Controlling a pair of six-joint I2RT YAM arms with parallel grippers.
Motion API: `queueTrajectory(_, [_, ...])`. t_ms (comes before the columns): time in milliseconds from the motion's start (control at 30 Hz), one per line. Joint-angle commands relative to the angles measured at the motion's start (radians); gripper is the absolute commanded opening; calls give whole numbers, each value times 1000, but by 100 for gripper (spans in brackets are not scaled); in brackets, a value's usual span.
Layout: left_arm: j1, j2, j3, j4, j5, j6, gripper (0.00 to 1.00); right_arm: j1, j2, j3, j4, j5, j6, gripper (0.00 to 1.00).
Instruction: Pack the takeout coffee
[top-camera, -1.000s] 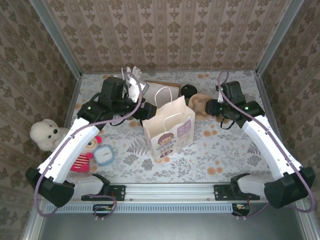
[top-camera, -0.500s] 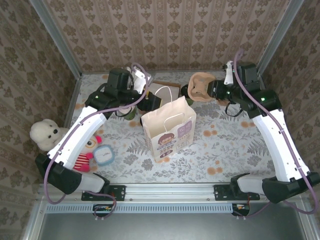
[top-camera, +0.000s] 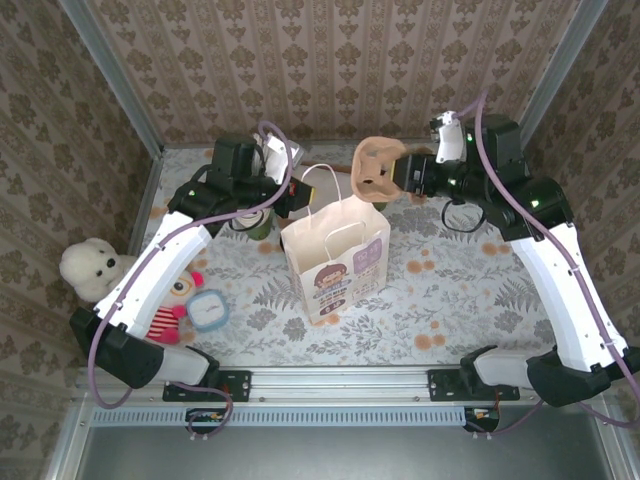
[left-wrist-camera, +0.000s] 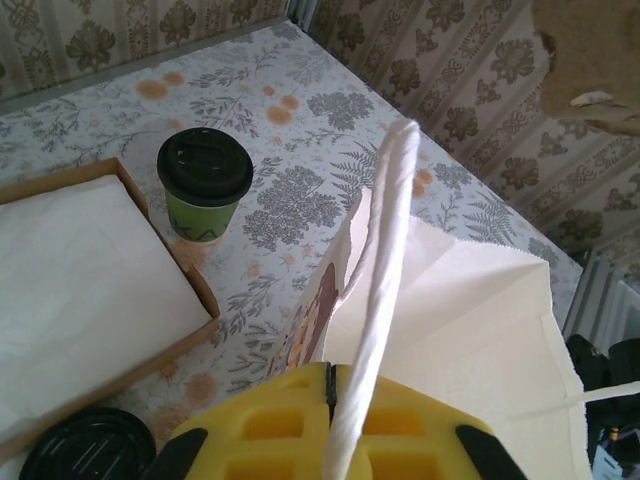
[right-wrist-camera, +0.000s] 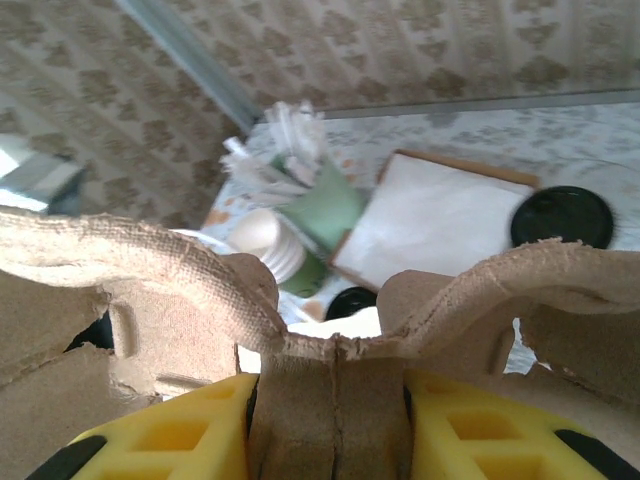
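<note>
The takeout coffee (left-wrist-camera: 205, 185), an olive-green cup with a black lid, stands on the table past the napkin tray; its lid (right-wrist-camera: 562, 215) appears blurred beside that tray. A white paper bag (top-camera: 335, 260) stands open mid-table. My left gripper (top-camera: 297, 200) (left-wrist-camera: 330, 385) is shut on the bag's white twisted handle (left-wrist-camera: 385, 290) at the bag's back left rim. My right gripper (top-camera: 400, 178) (right-wrist-camera: 335, 400) is part open around the centre ridge of a brown pulp cup carrier (top-camera: 375, 168) (right-wrist-camera: 150, 290), held in the air over the bag's back edge.
A cardboard tray of white napkins (left-wrist-camera: 70, 270) lies behind the bag, with a loose black lid (left-wrist-camera: 90, 450) by it. A stack of cream cups (right-wrist-camera: 270, 240) and a green cup of utensils (right-wrist-camera: 325, 205) stand at the back left. A plush bear (top-camera: 88, 268) and toys (top-camera: 205, 310) lie left.
My right arm lifted the carrier off the table and carried it left, over the bag. My left gripper closed on the bag's handle.
</note>
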Motion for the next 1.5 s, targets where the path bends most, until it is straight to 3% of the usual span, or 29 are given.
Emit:
queueTrajectory(0, [9,8,31,14,28,-17,0,33,6,23,63,-110,25,39])
queueTrajectory(233, [11,16,38,14,38,-45,0,82,59,6,74,-276,10,39])
queueTrajectory(433, [11,21,33,29,69,-47,0,92,153,-17,107,-429,91,39])
queueTrajectory(800, [35,19,7,49,55,-78,0,97,163,-116,32,-467,102,39])
queueTrajectory(1000, [46,11,0,88,66,-106,0,121,191,-103,-66,-342,74,39])
queueTrajectory(1167, [46,7,-11,95,66,-125,0,175,245,-60,-152,-116,58,38])
queueTrajectory(1467, [46,9,-14,93,86,-137,0,264,333,32,-263,183,44,37])
